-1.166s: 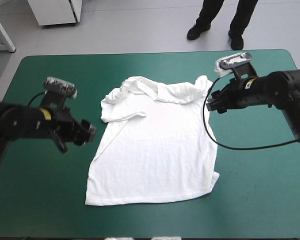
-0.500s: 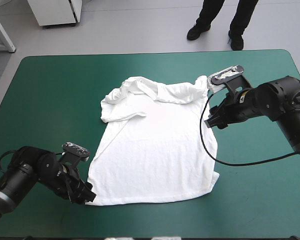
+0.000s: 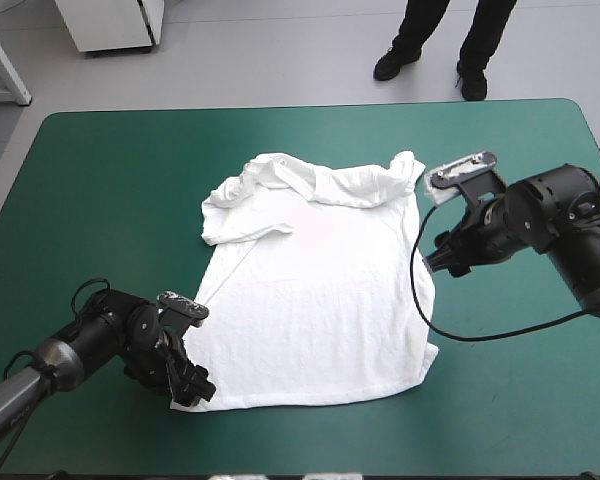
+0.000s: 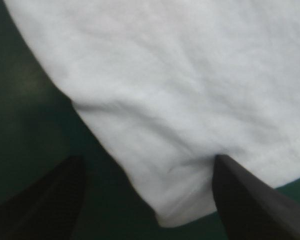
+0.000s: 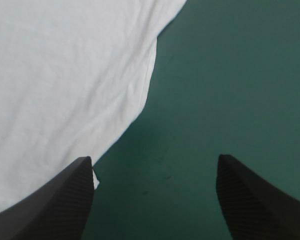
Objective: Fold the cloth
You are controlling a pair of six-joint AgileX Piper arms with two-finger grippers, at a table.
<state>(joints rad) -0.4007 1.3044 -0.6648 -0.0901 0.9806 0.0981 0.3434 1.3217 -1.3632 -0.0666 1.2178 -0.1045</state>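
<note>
The left hand (image 3: 193,388), open, is now lowered to the near hem corner of the T-shirt (image 3: 310,290) spread flat on the table (image 3: 100,190), the right hand (image 3: 440,260), also open, beside its edge, so grasping is expected.

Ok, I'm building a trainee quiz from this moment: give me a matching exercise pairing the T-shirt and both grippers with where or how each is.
1. T-shirt
2. left gripper
3. right gripper

A. open, at the shirt's right side edge
B. spread flat on the teal-green cover
C. open, around the near-left hem corner

Pairs: 1-B, 2-C, 3-A
</note>
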